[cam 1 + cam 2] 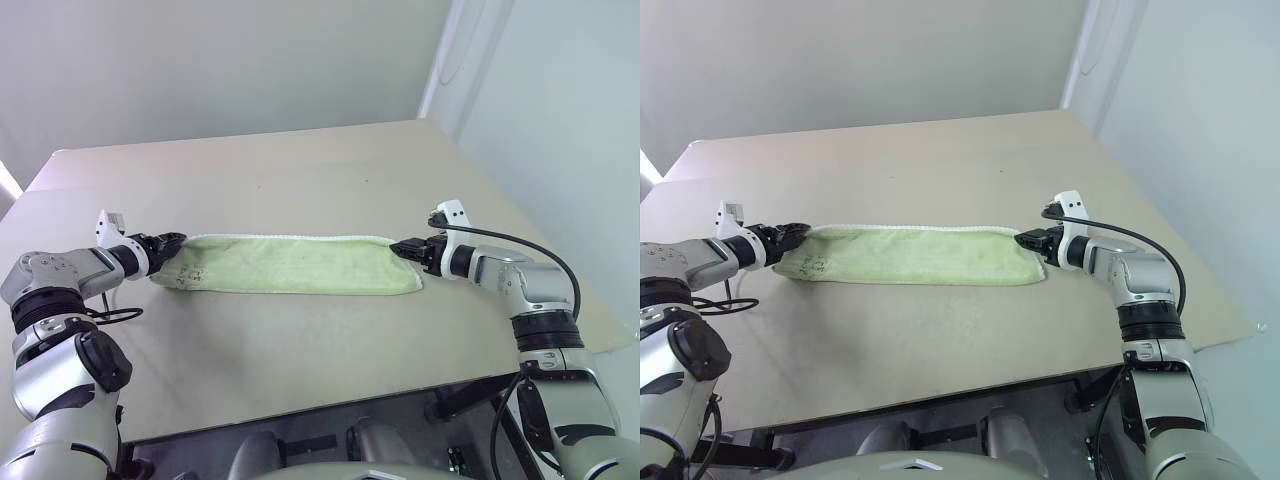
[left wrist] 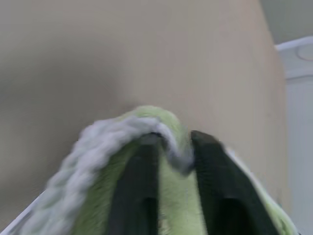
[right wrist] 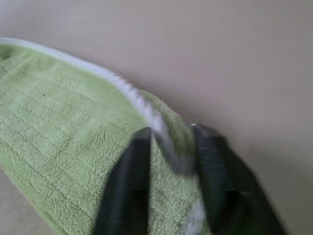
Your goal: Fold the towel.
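The light yellow-green towel (image 1: pixel 290 265) lies on the table as a long narrow band, folded lengthwise, with white edging along its far side. My left gripper (image 1: pixel 172 243) is at its left end, near a small dark print. My right gripper (image 1: pixel 398 248) is at its right end. In the left wrist view the black fingers (image 2: pixel 134 186) stand a little apart, with the towel's edged corner (image 2: pixel 98 152) lying between them. The right wrist view shows the same: fingers (image 3: pixel 215 176) apart around the towel's edge (image 3: pixel 58 127). Both grippers look open.
The beige table (image 1: pixel 300 170) stretches wide behind and in front of the towel. Its front edge (image 1: pixel 330 395) runs close to me. A white wall (image 1: pixel 560 120) stands beyond the table's right side. A black cable (image 1: pixel 545 255) loops over my right forearm.
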`<state>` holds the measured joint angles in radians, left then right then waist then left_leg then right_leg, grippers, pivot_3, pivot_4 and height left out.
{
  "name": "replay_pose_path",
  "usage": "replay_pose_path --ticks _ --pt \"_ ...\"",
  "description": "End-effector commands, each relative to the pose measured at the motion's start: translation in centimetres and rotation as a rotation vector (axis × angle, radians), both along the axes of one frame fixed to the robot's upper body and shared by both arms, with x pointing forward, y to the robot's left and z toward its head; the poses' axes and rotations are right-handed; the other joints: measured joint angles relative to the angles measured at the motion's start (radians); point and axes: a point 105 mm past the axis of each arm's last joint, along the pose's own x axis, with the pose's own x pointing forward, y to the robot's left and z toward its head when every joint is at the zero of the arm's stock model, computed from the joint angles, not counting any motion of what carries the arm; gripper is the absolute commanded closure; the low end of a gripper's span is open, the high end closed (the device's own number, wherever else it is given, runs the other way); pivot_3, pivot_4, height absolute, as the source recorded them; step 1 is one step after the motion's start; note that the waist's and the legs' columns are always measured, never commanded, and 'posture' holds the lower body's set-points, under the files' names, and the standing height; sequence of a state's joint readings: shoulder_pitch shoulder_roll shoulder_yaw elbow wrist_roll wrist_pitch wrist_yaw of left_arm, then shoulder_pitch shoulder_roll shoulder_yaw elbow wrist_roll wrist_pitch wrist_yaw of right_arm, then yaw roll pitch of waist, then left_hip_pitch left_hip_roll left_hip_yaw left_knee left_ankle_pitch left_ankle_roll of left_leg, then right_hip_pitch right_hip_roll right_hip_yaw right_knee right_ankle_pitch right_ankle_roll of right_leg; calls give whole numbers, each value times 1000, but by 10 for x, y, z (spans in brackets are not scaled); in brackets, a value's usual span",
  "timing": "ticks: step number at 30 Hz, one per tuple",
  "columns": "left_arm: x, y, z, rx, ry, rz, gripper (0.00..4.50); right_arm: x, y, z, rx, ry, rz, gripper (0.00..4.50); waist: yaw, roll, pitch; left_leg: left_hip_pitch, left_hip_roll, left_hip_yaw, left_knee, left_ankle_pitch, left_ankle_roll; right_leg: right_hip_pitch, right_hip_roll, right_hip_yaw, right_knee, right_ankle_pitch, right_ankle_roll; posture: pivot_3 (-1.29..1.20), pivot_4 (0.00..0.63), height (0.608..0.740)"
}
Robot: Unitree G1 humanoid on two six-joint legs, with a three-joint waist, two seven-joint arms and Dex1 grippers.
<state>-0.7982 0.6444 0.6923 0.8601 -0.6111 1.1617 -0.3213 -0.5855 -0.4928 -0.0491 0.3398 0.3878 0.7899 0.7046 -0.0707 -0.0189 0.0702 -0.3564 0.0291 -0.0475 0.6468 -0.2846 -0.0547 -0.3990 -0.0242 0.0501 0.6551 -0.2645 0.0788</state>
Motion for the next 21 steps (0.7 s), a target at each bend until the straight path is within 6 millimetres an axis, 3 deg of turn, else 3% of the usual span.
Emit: replay_pose_path --ticks 1,4,6,9,13,17,21 --pt "2 9 24 14 -105 11 1929 7 7 18 5 -73 18 1664 -1 0 0 0 0 0 0 0 0 0 0 0 0 0 0 0 0 740" --pt "-3 16 26 32 -120 25 850 9 6 24 37 -90 2 607 -1 0 0 0 0 0 0 0 0 0 0 0 0 0 0 0 0 740" --pt "-6 21 29 54 -142 35 147 9 4 31 84 -96 -17 594 0 0 0 0 0 0 0 0 0 0 0 0 0 0 0 0 0 740" --pt "-13 22 35 120 -182 -4 147 5 2 40 180 -61 -25 594 1 0 0 0 0 0 0 0 0 0 0 0 0 0 0 0 0 740" --pt "-28 0 44 362 -288 -184 147 -12 -1 51 325 40 -1 594 3 0 0 0 0 -1 -1 0 0 0 -1 0 0 0 0 0 0 740" --pt "-35 -11 51 546 -431 -257 147 -29 -7 56 466 147 -14 594 10 0 0 0 0 0 0 0 0 0 -1 0 0 0 -1 0 0 740" --pt "-52 -50 36 626 -491 -525 147 -51 -14 48 607 292 -48 594 15 1 0 1 0 0 0 0 0 1 0 0 0 -2 -4 0 0 740"
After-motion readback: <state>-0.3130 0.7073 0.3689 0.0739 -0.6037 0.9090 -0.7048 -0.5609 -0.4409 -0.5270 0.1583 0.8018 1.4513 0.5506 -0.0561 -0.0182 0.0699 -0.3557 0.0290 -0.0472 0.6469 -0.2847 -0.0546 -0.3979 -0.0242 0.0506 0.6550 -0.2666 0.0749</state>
